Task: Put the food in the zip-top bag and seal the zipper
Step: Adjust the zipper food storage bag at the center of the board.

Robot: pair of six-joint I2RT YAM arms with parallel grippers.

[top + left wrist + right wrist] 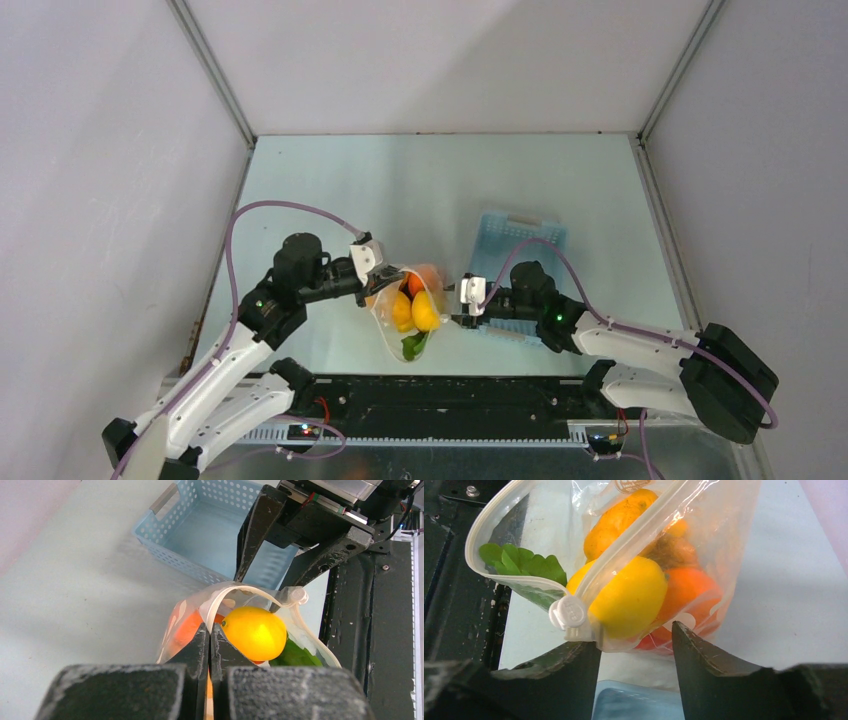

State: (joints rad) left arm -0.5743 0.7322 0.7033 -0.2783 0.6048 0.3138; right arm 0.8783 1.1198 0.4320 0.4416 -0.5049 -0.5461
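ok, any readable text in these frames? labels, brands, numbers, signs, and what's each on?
No text reads clearly in any view.
slider on the zipper: faint raised marks, too blurred to read.
zip-top bag: a round printed mark at the top edge of the right wrist view, cut off, unreadable.
basket: no lettering visible.

**White Shells, Black Joints, Mauve Cables**

The left arm and right arm are wearing white shells over black joints. A mauve cable is trailing along each, and green lights are glowing. Both are showing white wrist cameras and matte black fingers.
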